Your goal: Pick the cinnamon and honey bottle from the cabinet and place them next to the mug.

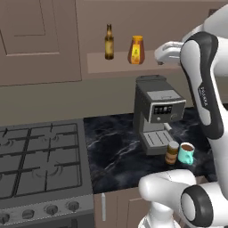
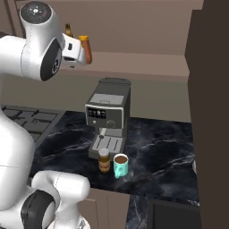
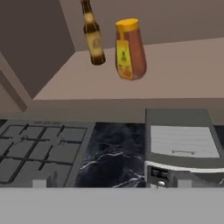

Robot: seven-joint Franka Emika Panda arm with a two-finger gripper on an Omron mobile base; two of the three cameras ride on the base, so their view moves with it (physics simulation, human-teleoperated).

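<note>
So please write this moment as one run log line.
cinnamon: on counter beside mug | honey bottle: on cabinet shelf, untouched | gripper: open, near shelf | next: probably honey bottle

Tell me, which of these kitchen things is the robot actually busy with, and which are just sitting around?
Part of the job: honey bottle on the cabinet ledge; cinnamon already beside the mug; open gripper.

Just there: dark bottle, coffee machine, stove.

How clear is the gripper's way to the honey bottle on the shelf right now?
Probably clear, yes. The honey bottle stands upright on the cabinet ledge, apart from the dark bottle beside it, with nothing in front.
</note>
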